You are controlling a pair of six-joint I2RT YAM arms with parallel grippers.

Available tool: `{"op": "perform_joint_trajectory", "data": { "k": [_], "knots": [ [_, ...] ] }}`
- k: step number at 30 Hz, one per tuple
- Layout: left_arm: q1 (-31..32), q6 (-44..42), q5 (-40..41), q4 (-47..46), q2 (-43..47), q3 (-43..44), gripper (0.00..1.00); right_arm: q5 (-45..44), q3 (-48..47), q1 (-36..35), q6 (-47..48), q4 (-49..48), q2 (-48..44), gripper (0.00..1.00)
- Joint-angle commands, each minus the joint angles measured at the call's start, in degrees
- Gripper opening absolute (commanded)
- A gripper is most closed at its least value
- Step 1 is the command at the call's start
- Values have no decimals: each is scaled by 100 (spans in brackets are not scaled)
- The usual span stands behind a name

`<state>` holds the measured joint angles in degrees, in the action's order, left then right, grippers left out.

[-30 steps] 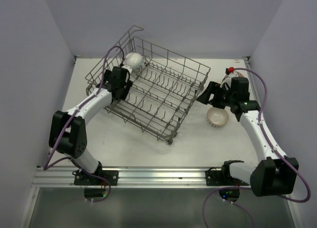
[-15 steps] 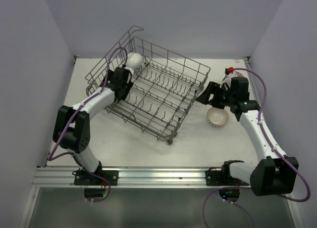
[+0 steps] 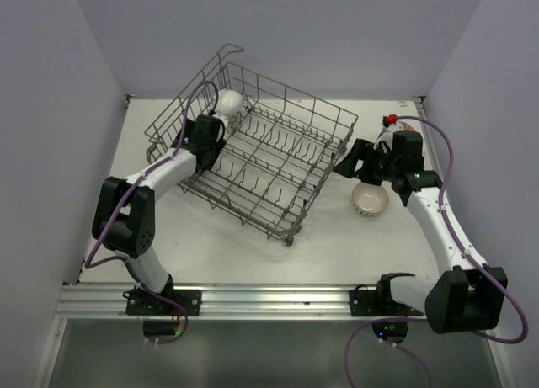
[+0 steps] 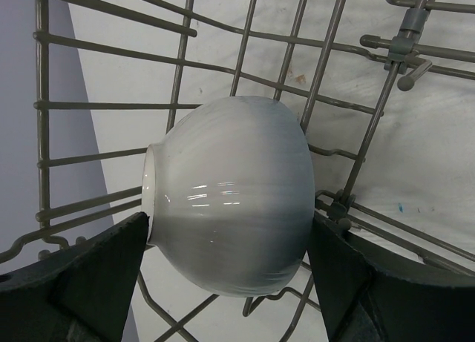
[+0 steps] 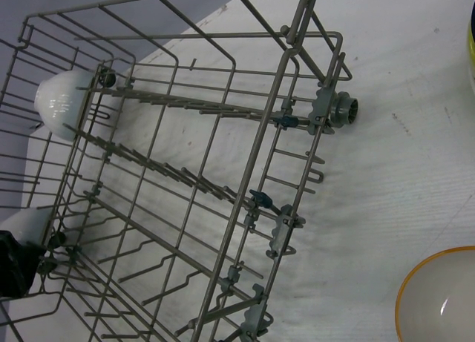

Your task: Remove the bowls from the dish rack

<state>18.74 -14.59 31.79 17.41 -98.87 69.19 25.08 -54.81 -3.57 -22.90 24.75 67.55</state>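
Observation:
The grey wire dish rack stands askew mid-table. One ribbed white bowl leans on its side in the rack's far left corner. In the left wrist view a second, nearer white bowl fills the gap between my left gripper's wide-open fingers, which straddle it; the gripper is inside the rack. My right gripper hovers by the rack's right side, looking open and empty; its fingers are out of its wrist view. A white bowl with an orange rim sits on the table below it and shows in the right wrist view.
The rack's tall wire walls surround the bowls on the left and behind. A lime-yellow edge shows at the right border of the right wrist view. A small red item lies at the far right. Side walls enclose the table.
My left gripper has moved deeper towards the far left corner, closing in around the nearer white bowl. The right arm has not moved.

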Motion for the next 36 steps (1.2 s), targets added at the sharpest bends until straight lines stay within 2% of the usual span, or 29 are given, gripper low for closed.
{"op": "perform_joint_trajectory", "data": {
  "k": [1,2,9,15,29,36],
  "knots": [
    [-72,-9,20,-484,-88,-11,86,41,14,23,22,-190,-5,77],
    [-99,-9,-15,-475,-89,-2,84,41,5,23,22,-190,-5,77],
    [-108,79,-86,-343,25,42,51,41,14,23,13,-190,-14,77],
    [-99,149,-68,-185,219,104,34,32,14,23,4,-181,-31,77],
    [129,211,512,236,588,411,16,76,5,23,-5,-216,-84,77],
    [226,448,460,684,729,841,11,85,5,23,-13,-234,-93,77]
  ]
}}
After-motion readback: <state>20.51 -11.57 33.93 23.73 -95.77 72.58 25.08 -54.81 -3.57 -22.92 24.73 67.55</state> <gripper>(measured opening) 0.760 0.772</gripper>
